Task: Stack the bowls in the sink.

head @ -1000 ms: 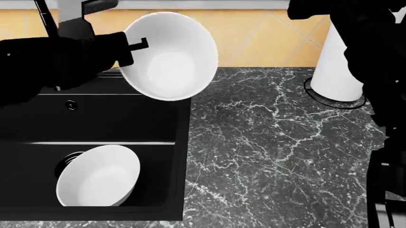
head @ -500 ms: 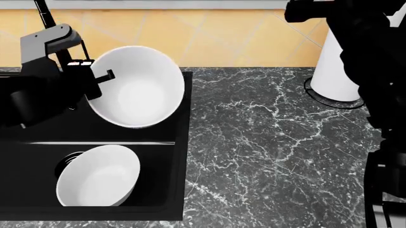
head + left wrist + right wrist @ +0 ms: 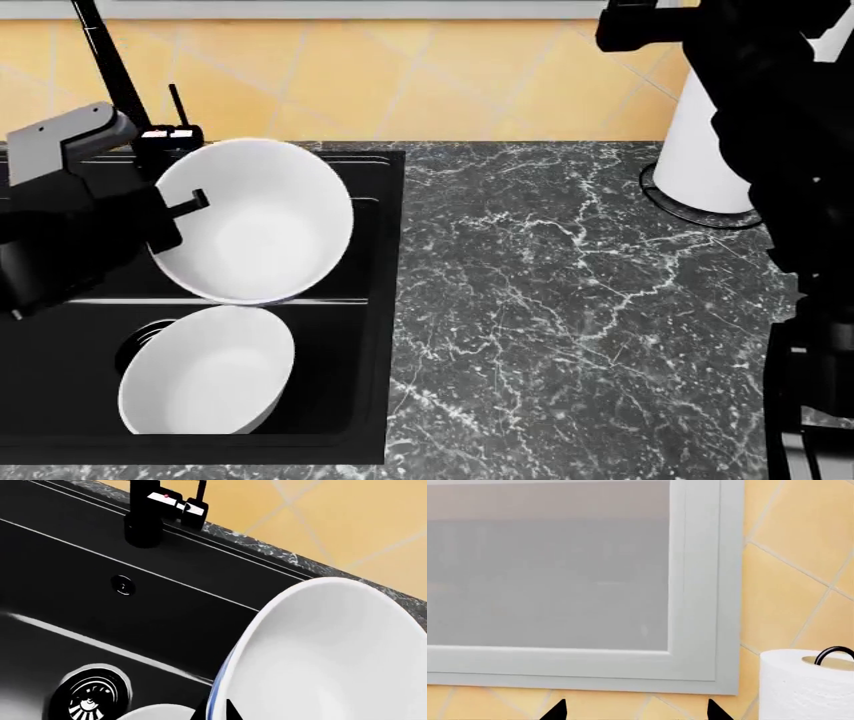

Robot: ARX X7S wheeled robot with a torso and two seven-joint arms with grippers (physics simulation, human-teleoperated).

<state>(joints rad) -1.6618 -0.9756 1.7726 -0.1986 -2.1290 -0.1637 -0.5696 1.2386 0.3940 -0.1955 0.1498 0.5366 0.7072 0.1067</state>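
One bowl (image 3: 254, 232), tilted on edge, is pinched at its rim by the left gripper (image 3: 180, 205) above the sink (image 3: 350, 330), its lower edge just over the second bowl (image 3: 207, 372) lying by the drain (image 3: 90, 702). Right gripper (image 3: 635, 711) tips stand apart, empty, facing a window frame (image 3: 694, 590) beside a paper roll (image 3: 804, 685).
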